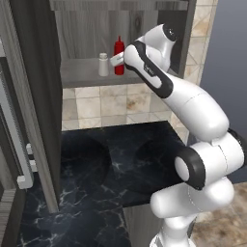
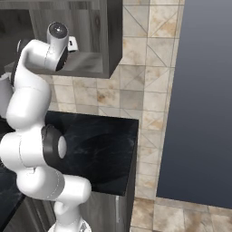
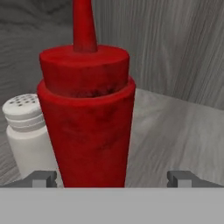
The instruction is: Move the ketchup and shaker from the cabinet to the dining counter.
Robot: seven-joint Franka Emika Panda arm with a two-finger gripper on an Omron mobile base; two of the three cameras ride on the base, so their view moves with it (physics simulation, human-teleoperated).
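Red ketchup (image 3: pixel 87 127) upright on cabinet (image 1: pixel 87 72) shelf, shaker (image 3: pixel 27 131) just beside it; fingers (image 3: pixel 43 178) spread wide, ketchup between them.

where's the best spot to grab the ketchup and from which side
Grip the ketchup around its wide lower body, coming in level from the cabinet's open front. It stands upright, the nozzle is too thin, and the shaker crowds one side. The gripper looks open, straddling it.

I've lost the ketchup (image 3: pixel 87 118) nozzle tip past the hand view's top edge, and the bottle covers the shaker's (image 3: pixel 26 131) right side
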